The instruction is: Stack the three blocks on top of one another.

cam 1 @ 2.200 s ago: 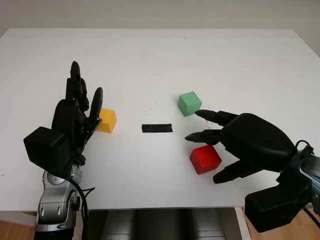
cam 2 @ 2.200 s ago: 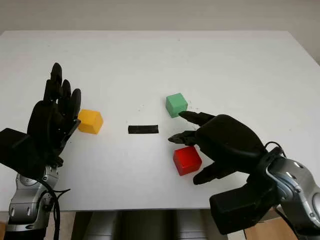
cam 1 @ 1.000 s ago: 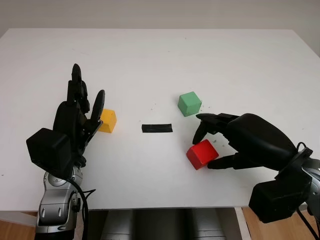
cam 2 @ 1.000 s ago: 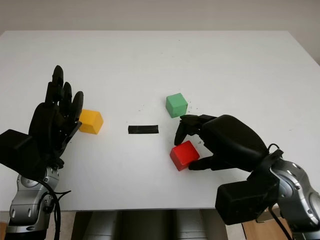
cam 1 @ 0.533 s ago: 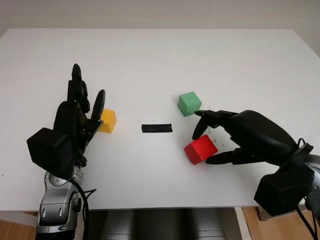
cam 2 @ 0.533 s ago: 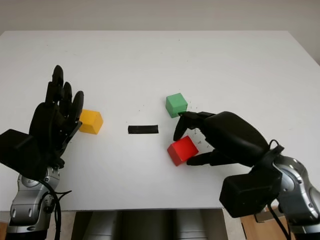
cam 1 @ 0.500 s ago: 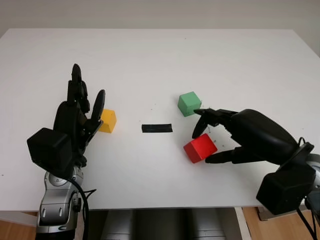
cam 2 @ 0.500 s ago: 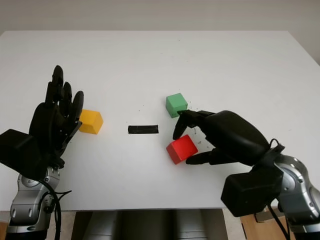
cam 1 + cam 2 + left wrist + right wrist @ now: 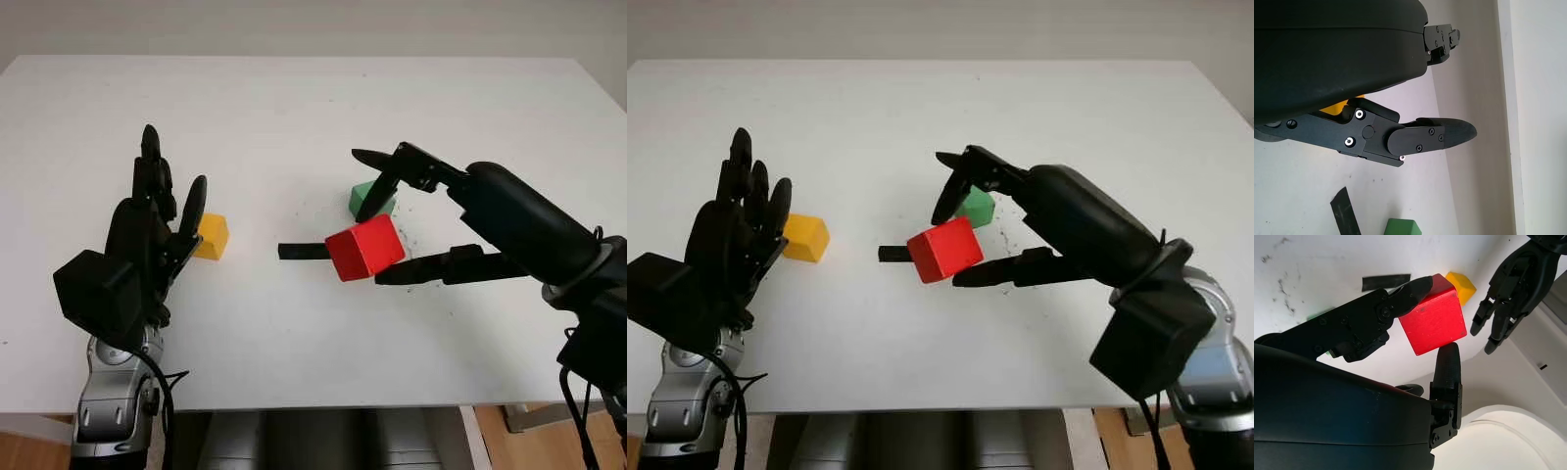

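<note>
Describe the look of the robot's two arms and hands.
Both are matte black. The left hand has a boxy black wrist block, a silver forearm and a black cable. The right hand has a smooth rounded shell, screwed segmented fingers, a boxy wrist block and a silver-grey forearm.

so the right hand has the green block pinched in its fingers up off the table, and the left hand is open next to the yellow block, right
Not quite: the block pinched in the right hand is the red block, as the right wrist view shows plainly. The green block sits on the table behind the fingers. The rest holds: the red block is up off the table, and the left hand is open next to the yellow block.
</note>
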Controlling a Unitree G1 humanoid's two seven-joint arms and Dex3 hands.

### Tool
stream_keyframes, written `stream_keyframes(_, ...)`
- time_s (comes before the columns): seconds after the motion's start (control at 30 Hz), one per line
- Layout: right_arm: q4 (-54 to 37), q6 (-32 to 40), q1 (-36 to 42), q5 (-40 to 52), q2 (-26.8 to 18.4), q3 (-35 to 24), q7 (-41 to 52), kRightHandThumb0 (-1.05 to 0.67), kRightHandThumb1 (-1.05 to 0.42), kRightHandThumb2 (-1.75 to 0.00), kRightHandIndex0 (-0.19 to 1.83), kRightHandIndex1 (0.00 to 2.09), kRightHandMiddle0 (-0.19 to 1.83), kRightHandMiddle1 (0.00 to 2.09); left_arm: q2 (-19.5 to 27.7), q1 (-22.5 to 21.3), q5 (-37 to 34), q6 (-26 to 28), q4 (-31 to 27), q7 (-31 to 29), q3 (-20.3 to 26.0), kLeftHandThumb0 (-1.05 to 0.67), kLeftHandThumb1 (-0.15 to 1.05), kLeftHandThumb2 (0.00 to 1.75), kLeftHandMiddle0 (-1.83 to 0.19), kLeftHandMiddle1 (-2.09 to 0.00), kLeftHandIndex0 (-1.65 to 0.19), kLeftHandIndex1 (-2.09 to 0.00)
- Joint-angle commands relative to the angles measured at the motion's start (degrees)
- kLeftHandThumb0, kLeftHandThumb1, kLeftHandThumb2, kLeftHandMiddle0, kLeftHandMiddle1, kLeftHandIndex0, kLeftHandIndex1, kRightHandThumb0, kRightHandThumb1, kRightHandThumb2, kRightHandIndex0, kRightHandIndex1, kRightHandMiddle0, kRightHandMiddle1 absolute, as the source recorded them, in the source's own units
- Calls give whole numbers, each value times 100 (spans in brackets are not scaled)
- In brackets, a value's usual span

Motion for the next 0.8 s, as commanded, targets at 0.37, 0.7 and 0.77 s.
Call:
stream_keyframes(0.37, 1364, 1416, -1962, -467, 563, 831, 381, -31, -90, -5, 43, 9, 43, 162, -67, -24, 68, -2, -100, 70, -69, -56, 105, 46, 15, -5, 14, -5)
stream_keyframes(0.7, 2737, 978, -2670, -806, 796, 1212, 591, -43, -93, -6, 39, 7, 37, 171, -82, -61, 31, -32, -51, 75, -66, -57, 105, 46, 15, -5, 15, -5)
stream_keyframes(0.77, 2959, 922, -2806, -842, 818, 1247, 655, -42, -93, -6, 39, 7, 36, 170, -93, -64, 37, -20, -53, 93, -74, -57, 105, 46, 15, -5, 14, -5)
